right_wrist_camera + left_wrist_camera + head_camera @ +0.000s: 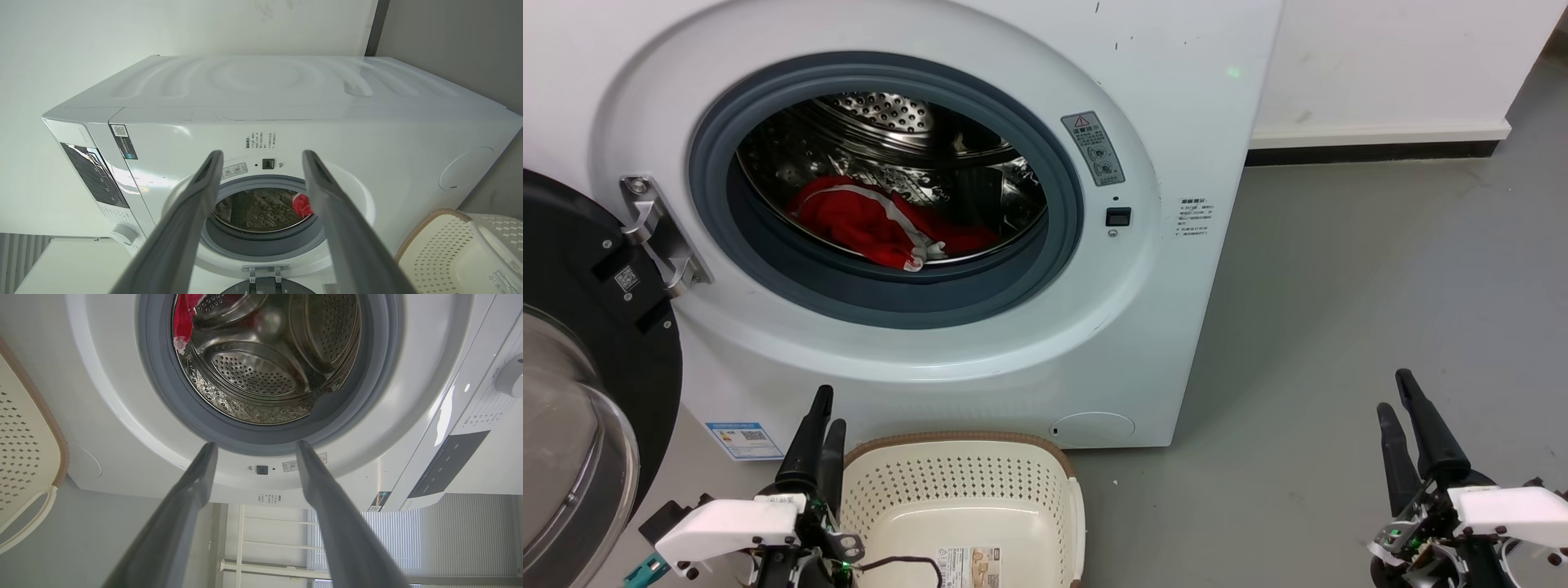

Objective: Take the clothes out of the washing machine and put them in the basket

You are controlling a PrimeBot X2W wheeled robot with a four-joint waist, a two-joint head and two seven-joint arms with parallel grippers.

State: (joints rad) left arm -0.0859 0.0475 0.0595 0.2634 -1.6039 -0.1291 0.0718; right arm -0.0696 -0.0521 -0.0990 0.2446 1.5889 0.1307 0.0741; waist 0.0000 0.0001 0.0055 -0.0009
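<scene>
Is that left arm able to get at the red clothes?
Probably yes: the door stands open, nothing blocks the clothes, and the open left gripper is empty, low beside the basket.

Floor [1339, 327]: smooth grey, running back to a white wall [1388, 65]
Washing machine [1013, 359]: white, standing on the floor at the left
Basket [964, 478]: cream, brown-rimmed, on the floor just in front of the machine

I'm holding my left gripper [830, 408] and right gripper [1394, 392] down low, both pointing forward with fingers spread apart.
</scene>
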